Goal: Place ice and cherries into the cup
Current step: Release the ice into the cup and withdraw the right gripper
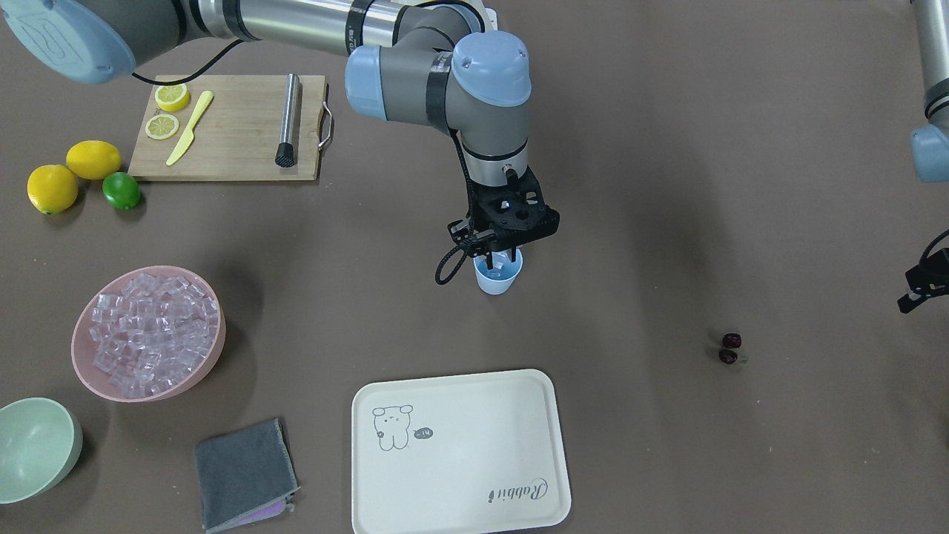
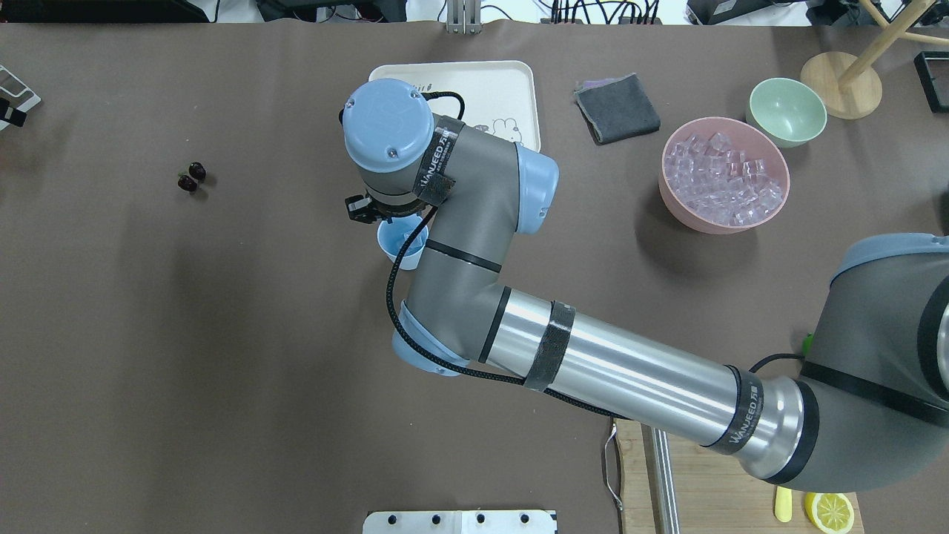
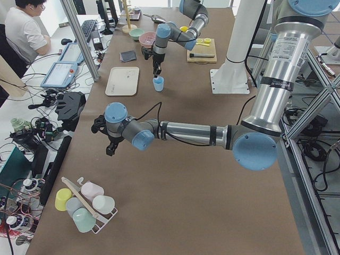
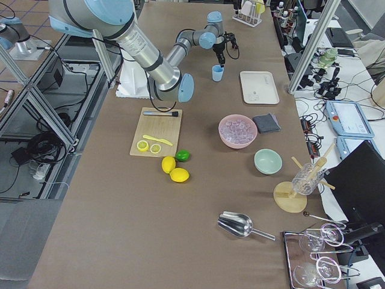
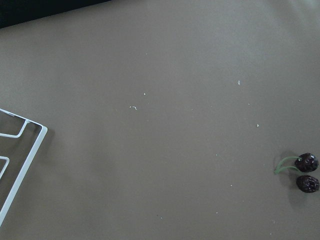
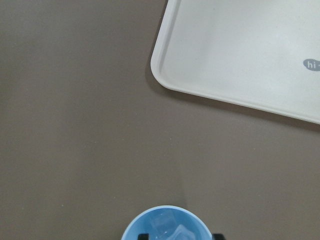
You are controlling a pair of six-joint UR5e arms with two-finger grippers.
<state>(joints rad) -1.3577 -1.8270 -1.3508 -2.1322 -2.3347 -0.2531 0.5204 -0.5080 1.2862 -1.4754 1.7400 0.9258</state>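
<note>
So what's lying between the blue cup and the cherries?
Nothing. The stretch of brown table between the cup and the cherries is bare, as the front-facing and overhead views both show.

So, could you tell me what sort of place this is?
Likely a robotics lab staged as a drinks counter: aluminium framing, operator tablets, and props such as the pink bowl of ice.

cherries (image 5: 306,173) btm-right on brown table (image 5: 150,125); green stems | white wire rack (image 5: 20,150) at left edge

light blue cup (image 1: 496,282), dark red cherries (image 1: 730,348), pink bowl (image 1: 210,364)
</note>
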